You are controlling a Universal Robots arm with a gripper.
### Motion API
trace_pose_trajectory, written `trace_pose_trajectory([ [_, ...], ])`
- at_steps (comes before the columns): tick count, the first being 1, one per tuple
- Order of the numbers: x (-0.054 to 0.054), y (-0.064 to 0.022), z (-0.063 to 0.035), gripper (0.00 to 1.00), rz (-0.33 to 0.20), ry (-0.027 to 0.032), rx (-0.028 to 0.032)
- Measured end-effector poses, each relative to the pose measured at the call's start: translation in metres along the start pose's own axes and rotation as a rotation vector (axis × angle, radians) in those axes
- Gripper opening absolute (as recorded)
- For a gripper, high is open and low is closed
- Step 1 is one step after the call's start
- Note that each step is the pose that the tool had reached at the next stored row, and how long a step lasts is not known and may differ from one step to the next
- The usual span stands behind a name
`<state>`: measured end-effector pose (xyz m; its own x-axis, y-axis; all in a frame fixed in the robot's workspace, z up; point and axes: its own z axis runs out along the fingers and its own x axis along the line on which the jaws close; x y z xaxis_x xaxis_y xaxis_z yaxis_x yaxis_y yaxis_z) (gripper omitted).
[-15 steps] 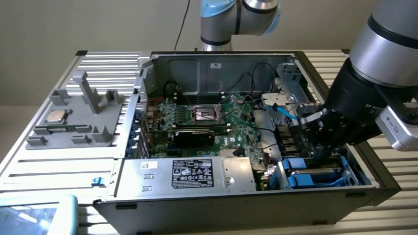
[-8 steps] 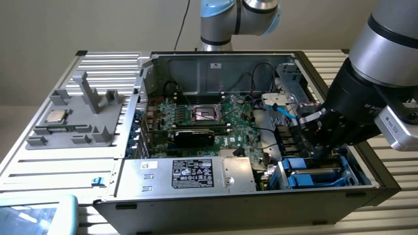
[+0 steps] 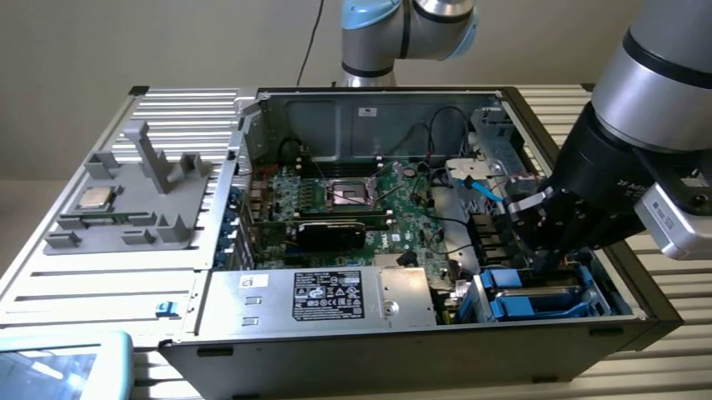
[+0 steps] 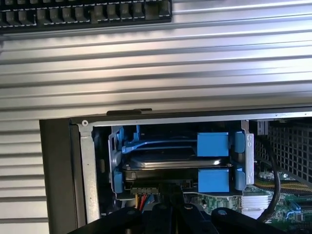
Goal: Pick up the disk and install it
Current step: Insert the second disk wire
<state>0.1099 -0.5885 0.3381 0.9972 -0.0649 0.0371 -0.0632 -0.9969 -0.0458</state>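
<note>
You are looking at an opened computer case [image 3: 212,333] lying on a ribbed metal tabletop [image 3: 100,292], with the arm reaching down into the corner of the case at the exterior view's right. The claw [image 3: 545,250] hangs just above the blue drive cage [image 3: 534,296] in that corner, and in the wrist view its dark fingertips [image 4: 183,214] sit close together just in front of the cage; you cannot tell from either view whether they are spread or pressed together, and nothing shows between them. The disk [image 4: 170,163] lies flat inside the cage, seated in its bright blue carrier [image 4: 213,145], with the blue tabs above and below its edge and its connector end facing the claw. Coloured wires [image 4: 142,201] run under the disk near the connector, close beside the fingertips, and a black cable [image 4: 275,180] curves down past the cage on the motherboard side. In the exterior view, the green motherboard [image 3: 368,208] fills the middle of the case with the empty processor socket [image 3: 353,193] near its centre, and a blue cable [image 3: 484,187] crosses beside the arm's wrist. The silver power supply box [image 3: 323,297] with its black label stands along the near wall, just beside the drive cage. On the tabletop at the exterior view's left, well apart from the claw, a grey fixture [image 3: 128,200] carries a small square processor chip [image 3: 95,198]. A small blue clip [image 3: 167,309] sits on the tabletop near the case's near corner.
</note>
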Motion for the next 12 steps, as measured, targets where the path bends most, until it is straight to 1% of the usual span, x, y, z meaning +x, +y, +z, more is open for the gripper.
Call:
trace_pose_trajectory([
  [3, 0.0, 0.0001, 0.0015, 0.11, 0.0, -0.0009, 0.0008],
  [4, 0.0, -0.0001, 0.0002, 0.11, -0.001, -0.001, 0.0017],
  [5, 0.0, -0.0003, -0.0027, 0.11, 0.0, -0.0012, 0.0042],
  [7, 0.002, -0.0008, -0.0132, 0.11, -0.001, -0.0015, 0.0011],
  [8, 0.004, -0.0011, -0.0159, 0.11, -0.001, -0.0015, 0.0017],
  [12, 0.011, -0.0015, -0.0164, 0.11, -0.001, -0.0014, 0.0013],
])
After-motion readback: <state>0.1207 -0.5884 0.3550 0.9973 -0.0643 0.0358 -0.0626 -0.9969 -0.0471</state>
